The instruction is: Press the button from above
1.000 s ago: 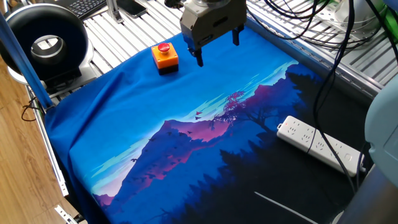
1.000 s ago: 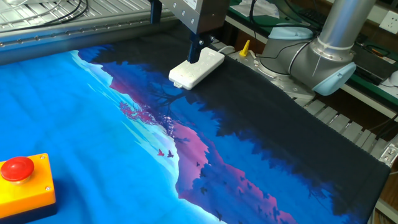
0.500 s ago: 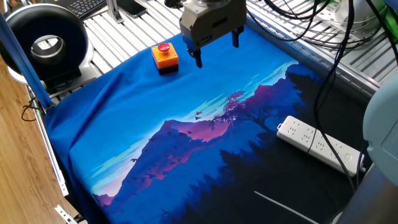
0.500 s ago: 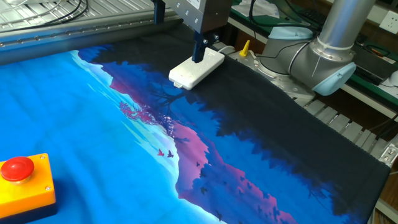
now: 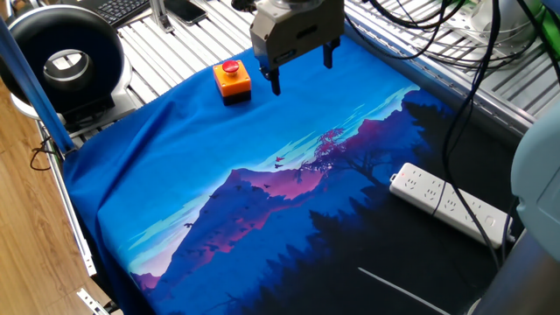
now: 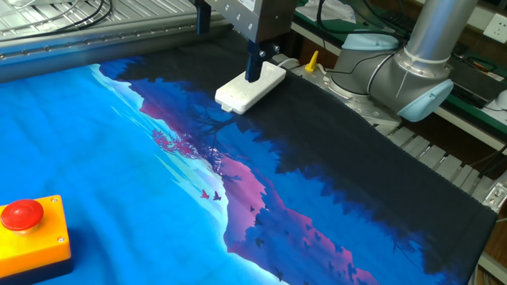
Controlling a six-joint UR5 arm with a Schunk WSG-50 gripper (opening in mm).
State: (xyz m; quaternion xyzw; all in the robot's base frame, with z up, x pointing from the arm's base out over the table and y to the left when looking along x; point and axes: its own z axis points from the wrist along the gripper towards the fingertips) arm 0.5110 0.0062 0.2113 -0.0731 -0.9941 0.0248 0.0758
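One view overlooks the whole mat point(image 5: 262, 175) from high; the other sits closer, opposite.

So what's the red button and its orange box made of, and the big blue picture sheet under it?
The button and its orange box look like smooth, slightly shiny hard plastic, with light glinting off them. The blue sheet looks like soft printed cloth, since it wrinkles and drapes over the table edge.

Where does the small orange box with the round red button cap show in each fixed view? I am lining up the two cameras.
One fixed view: the small orange box with the round red button cap sits upper left of centre on the blue cloth.
The other fixed view: it sits at the lower left edge.
Shared landmark: the long white power strip.
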